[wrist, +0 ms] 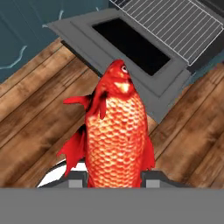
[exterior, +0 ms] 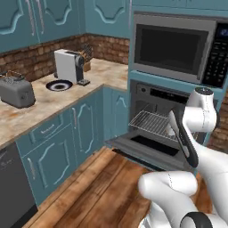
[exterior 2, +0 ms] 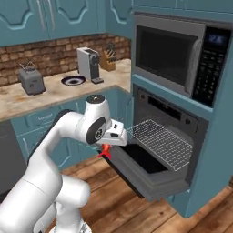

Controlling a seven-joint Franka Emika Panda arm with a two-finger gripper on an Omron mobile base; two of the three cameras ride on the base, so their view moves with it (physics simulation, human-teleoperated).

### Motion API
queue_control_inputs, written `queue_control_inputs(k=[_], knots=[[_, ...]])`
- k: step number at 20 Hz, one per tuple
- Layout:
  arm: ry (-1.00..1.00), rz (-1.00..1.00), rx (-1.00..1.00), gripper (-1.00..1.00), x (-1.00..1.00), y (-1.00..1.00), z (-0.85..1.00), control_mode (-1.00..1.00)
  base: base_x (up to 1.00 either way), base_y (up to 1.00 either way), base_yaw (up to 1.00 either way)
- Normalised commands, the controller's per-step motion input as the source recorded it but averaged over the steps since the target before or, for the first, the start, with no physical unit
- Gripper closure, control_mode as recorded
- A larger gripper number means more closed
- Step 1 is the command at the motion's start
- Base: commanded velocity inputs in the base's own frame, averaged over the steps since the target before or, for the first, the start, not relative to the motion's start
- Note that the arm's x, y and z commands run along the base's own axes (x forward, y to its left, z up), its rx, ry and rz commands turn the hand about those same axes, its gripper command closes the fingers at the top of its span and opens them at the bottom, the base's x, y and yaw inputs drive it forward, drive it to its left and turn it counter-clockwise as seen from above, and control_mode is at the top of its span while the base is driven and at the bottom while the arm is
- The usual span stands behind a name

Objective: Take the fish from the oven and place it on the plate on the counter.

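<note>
The arm bends forward at the elbow; its gripper [exterior 2: 106,148] points downward, clamped on the fish [wrist: 116,135].

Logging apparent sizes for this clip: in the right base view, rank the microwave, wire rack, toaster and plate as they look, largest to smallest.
1. Microwave, by far the largest.
2. Wire rack, pulled out over the open oven door.
3. Toaster.
4. Plate, a little smaller than the toaster; both sit far back on the counter, so the order is unsure.
</note>
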Motion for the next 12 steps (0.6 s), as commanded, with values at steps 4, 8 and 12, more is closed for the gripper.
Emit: queue_control_inputs(k=[4, 8, 12], knots=[[0.00, 0.00, 0.00, 1.00, 0.00, 0.00, 0.00, 1.00, 0.62, 1.00, 0.32], [0.00, 0.00, 0.00, 1.00, 0.00, 0.00, 0.00, 1.00, 0.97, 0.58, 0.49], [0.00, 0.00, 0.00, 1.00, 0.00, 0.00, 0.00, 1.00, 1.00, 0.46, 0.46]])
